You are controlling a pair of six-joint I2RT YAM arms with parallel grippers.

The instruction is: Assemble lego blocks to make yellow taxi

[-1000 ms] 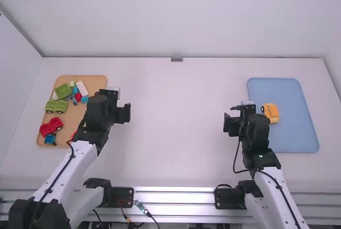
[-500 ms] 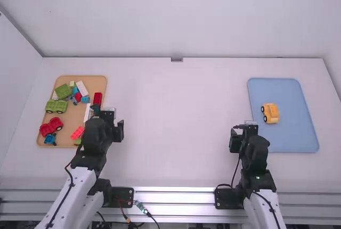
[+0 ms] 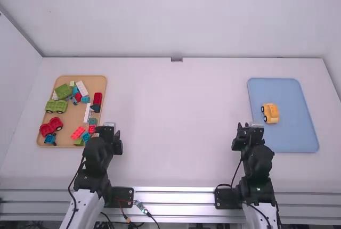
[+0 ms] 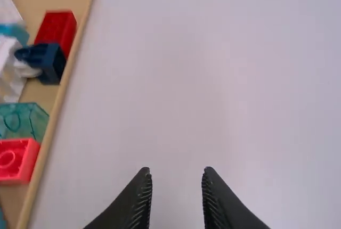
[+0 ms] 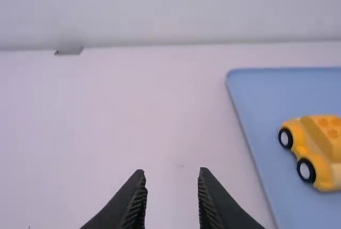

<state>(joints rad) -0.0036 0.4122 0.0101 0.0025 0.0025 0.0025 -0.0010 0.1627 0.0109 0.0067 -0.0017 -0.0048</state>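
Note:
A yellow taxi car with black wheels [image 3: 270, 113] stands on the blue tray [image 3: 287, 141]; the right wrist view shows the car [image 5: 319, 149] too. My right gripper [image 3: 249, 124] is over the table at that tray's near left, and its fingers [image 5: 171, 178] stand apart with nothing between them. Beside the near right corner of the wooden tray [image 3: 97, 83] is my left gripper [image 3: 106, 127]; seen from its wrist, the gripper [image 4: 177, 176] is open over bare table.
The wooden tray holds several loose blocks, among them a red block [image 3: 97, 98], a white block [image 3: 82, 88], a green wheeled piece [image 3: 56, 106] and a red wheeled piece [image 3: 50, 127]. A wall [image 3: 176, 16] rises behind the table.
Both arms have drawn back toward their bases, uncovering blocks on the wooden tray's right side and more of the blue tray. The yellow car has stayed where it was.

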